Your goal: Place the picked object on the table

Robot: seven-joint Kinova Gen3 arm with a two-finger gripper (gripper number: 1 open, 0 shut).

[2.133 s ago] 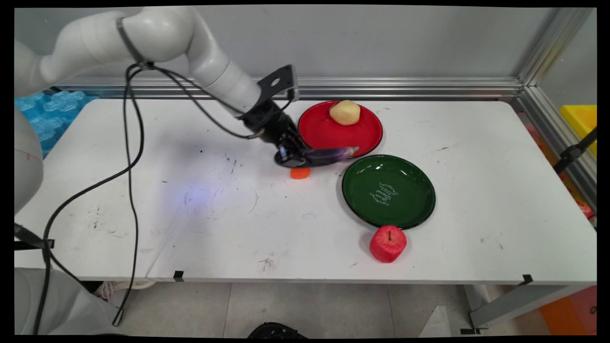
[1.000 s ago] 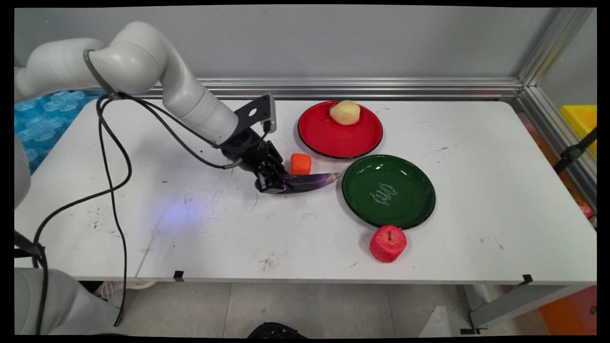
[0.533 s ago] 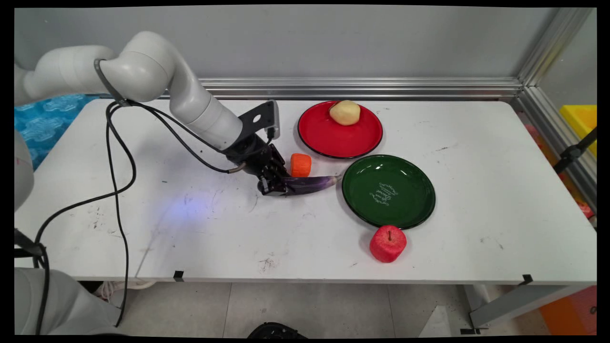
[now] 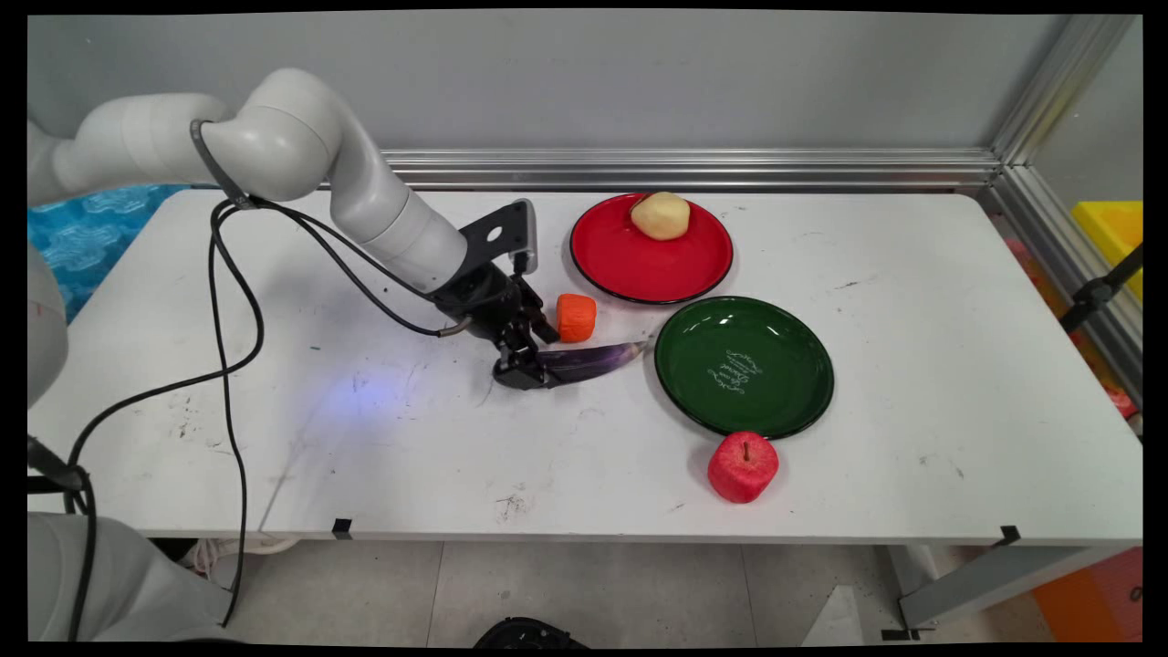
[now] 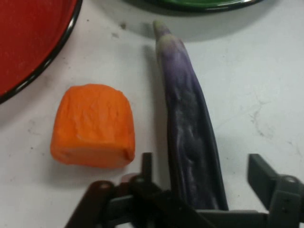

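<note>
Hand view shows the gripper (image 5: 205,167) low over the table (image 5: 266,80) with its fingers (image 5: 265,175) spread apart on either side of the thick end of an eggplant (image 5: 186,114). There is a clear gap between the right-hand finger and the purple skin, so the fingers are open and clamp nothing. The eggplant lies flat on the white surface, its pale tip pointing at the rim of the green plate (image 5: 199,4) but stopping short of it.

An orange carrot chunk (image 5: 92,126) sits just beside the eggplant, on the side of the other finger, close to the linkage. It is the thing most easily knocked. The red plate (image 5: 28,42) curves past it at the corner.

Main view confirms the layout: the gripper (image 4: 522,370) is at the eggplant's (image 4: 598,356) left end, the carrot chunk (image 4: 576,317) is just behind it, and the red plate (image 4: 639,269) beyond holds a potato (image 4: 661,215). An apple (image 4: 743,466) stands near the green plate's (image 4: 766,401) front rim.

My judgement is that any move of the hand here is best made straight and slow, along the fingers' own line, not sideways. The eggplant is round and tapered and would likely roll or pivot at a brush from a finger — and the carrot chunk leaves little room on its side.
</note>
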